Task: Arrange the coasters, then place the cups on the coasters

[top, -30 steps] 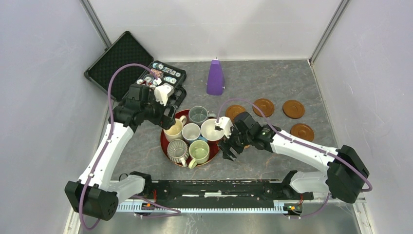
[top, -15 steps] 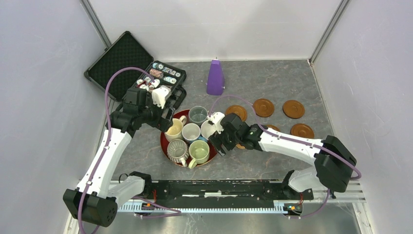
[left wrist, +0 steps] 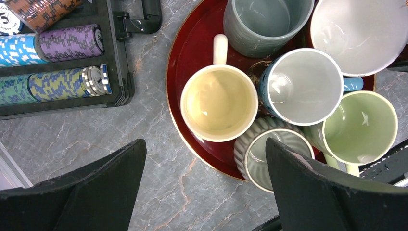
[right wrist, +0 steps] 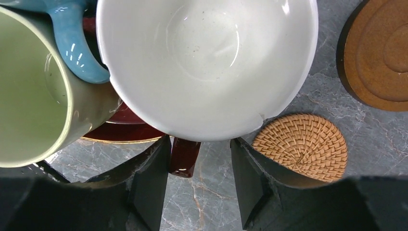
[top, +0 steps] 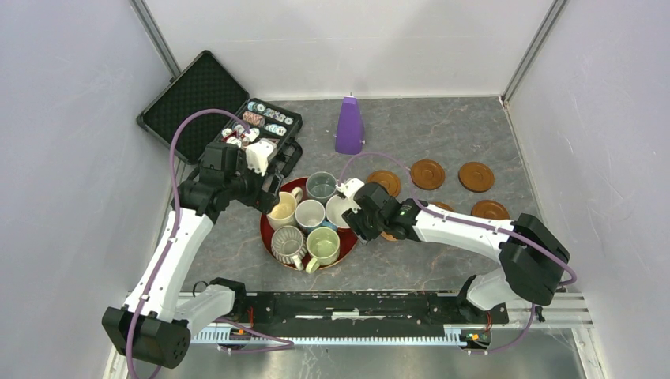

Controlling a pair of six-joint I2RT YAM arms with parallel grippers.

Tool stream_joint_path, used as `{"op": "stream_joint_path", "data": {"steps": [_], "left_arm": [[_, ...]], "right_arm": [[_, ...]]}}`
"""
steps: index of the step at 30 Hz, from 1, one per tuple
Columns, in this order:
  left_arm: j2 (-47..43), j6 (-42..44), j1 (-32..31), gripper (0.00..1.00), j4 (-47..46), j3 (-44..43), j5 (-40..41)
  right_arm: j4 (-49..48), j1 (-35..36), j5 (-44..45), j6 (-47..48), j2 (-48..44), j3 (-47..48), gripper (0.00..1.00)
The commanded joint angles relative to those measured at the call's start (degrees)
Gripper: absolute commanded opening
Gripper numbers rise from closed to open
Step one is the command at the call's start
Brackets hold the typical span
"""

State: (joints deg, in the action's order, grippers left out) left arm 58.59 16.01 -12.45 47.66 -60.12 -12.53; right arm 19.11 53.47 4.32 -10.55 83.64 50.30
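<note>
Now, within the last second, my right hand (right wrist: 199, 149) has shifted a little and turned at the edge of the red tray (left wrist: 179, 72), and its jaws have narrowed from wide to roughly half. They straddle the red-brown handle (right wrist: 184, 156) of the wide white cup (right wrist: 207, 62). One finger lies against or just beside the handle, while a gap shows at the other, so the hand is released rather than grasping. The cup stands on the tray, touching the pale green cup (right wrist: 33, 91). My left hand (left wrist: 205, 142) has drawn slightly back and stays fully spread, holding nothing, above the cream-yellow cup (left wrist: 219, 103) and the bare tabletop (left wrist: 159, 187) beside the tray. All six cups remain crowded on the tray. The brown coasters (top: 427, 174) lie spread over the tabletop to the right, and the woven coaster rests flat just beside the white cup. I judge that arranging the coasters is done or nearly so, and that the cup-placing stage is starting with this cup. The next move calls for a firm closure on the narrow handle and a clean lift, since the neighbouring cups touch it and could be dragged along.
</note>
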Motion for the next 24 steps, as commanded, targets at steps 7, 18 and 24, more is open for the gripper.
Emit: {"op": "stream_joint_path", "data": {"steps": [7, 18, 24], "left_arm": [[-0.6, 0.4, 0.4, 1.0, -1.2, -0.5, -0.5], [0.8, 0.8, 0.3, 1.0, -1.2, -2.2, -1.1], [1.8, 1.1, 0.3, 1.0, -1.2, -3.1, -1.5]], "right_arm": [[-2.5, -0.5, 1.1, 6.2, 0.5, 0.7, 0.56], [-2.8, -2.0, -2.6, 10.1, 0.3, -1.1, 0.48], [-0.7, -4.6, -6.1, 11.7, 0.9, -0.7, 0.36]]}}
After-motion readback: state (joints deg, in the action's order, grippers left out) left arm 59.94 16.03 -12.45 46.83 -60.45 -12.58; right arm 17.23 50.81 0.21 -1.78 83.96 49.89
